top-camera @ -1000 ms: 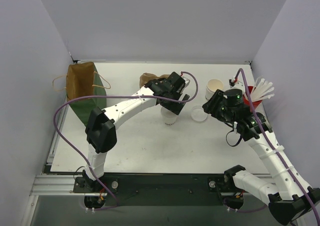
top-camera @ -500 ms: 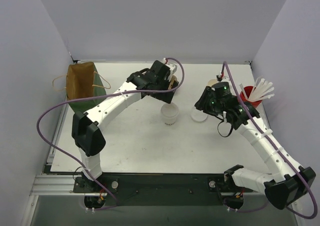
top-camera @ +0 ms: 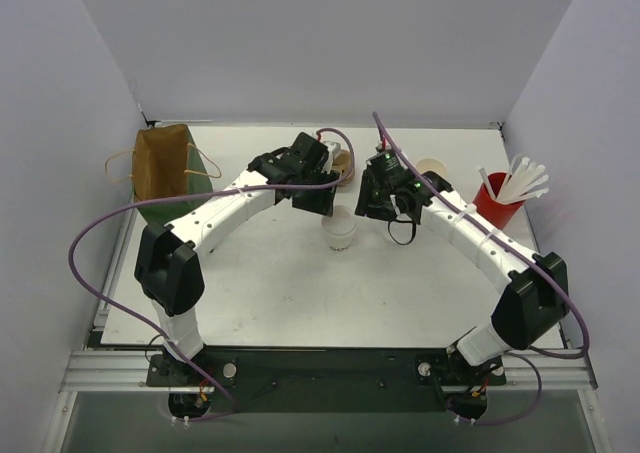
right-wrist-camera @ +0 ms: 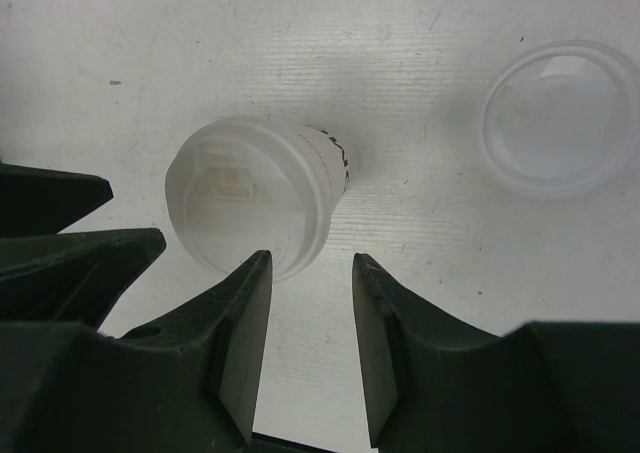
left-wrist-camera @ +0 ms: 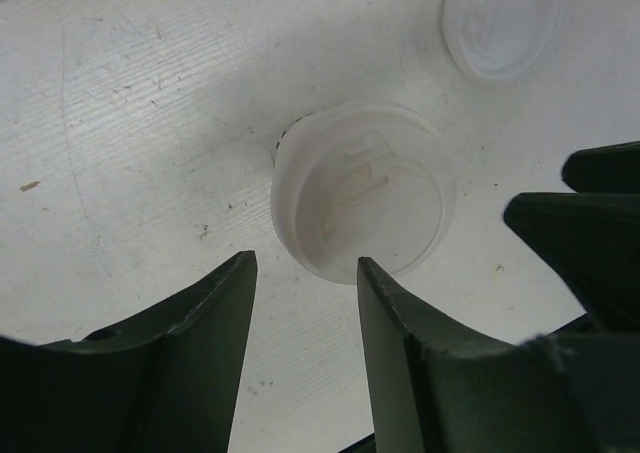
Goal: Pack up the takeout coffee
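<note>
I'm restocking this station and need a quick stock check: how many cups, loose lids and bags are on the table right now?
Cups: 3 - lidded white takeout cup, open white cup, red cup of straws
Lids off a cup: 1 - loose lid
Bags: 1 - paper bag
Total: 5

A lidded white paper takeout cup point(top-camera: 340, 231) is set on the scuffed white table point(top-camera: 270, 283). A loose translucent round plastic lid point(right-wrist-camera: 558, 116) is laid near it.
</note>
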`<state>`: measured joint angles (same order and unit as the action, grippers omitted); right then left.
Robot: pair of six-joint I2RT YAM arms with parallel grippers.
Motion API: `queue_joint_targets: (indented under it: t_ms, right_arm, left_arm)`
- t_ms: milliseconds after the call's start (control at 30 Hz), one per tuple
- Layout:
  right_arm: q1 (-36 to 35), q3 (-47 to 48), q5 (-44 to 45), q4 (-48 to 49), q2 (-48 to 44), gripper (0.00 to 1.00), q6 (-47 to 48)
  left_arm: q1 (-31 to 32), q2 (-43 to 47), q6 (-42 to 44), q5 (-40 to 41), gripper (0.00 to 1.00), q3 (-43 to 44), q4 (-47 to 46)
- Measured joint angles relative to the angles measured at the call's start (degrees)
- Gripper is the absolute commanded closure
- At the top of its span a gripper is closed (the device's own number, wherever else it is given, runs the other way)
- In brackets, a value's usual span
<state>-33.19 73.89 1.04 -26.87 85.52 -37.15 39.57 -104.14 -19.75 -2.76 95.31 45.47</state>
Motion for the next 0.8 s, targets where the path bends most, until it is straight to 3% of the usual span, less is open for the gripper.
queue_joint_targets:
  t_ms: [267,800]
  right_arm:
    - [-1.4,0.6,-0.5,0.3,5.2,0.67,-0.1]
    - [-1.8,0.6,-0.6,1.3,6.9,0.75,-0.3]
  left_arm:
    - [-0.4,0.0,-1.2,-1.2,0.48,-1.1,-2.6]
    - [-1.2,-2.2,-1.3,-1.2,0.53,-2.0,-3.7]
